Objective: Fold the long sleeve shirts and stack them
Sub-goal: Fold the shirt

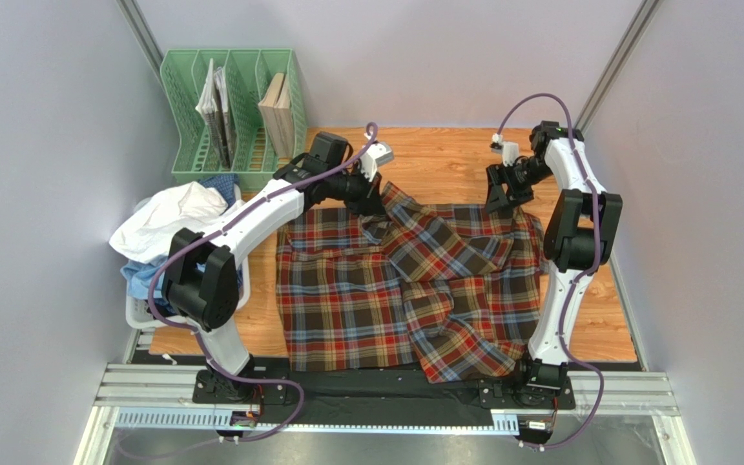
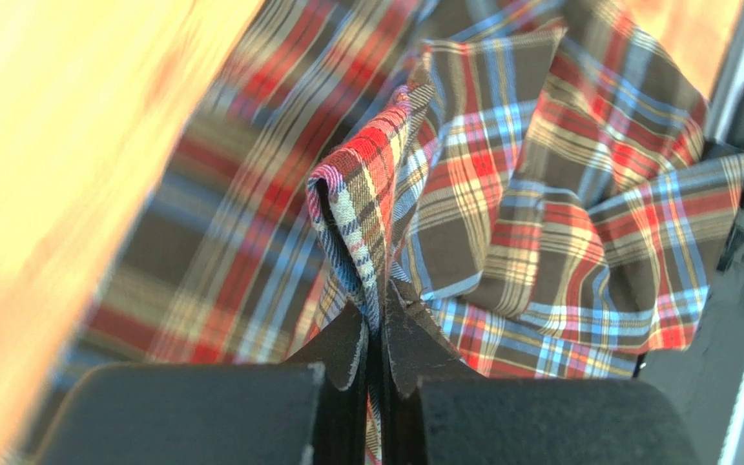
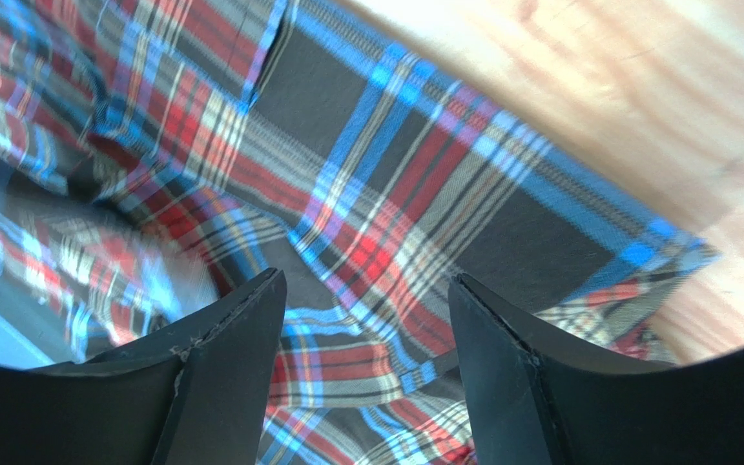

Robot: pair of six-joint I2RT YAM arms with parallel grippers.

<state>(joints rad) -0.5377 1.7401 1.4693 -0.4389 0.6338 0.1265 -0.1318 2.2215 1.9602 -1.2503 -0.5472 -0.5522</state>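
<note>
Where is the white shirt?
In the top view, the white shirt lies crumpled at the left, in front of the green rack, atop the light blue shirt.

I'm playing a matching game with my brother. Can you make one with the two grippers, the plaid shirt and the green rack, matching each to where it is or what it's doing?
Things:
1. left gripper
2. right gripper
3. tartan shirt
4. green file rack

Places or states:
A. stands at the far left corner
B. open, poised over a shirt edge
C. spread across the wooden table
D. shut, pinching a fold of cloth

Pairs: 1-D, 2-B, 3-C, 4-A.
</note>
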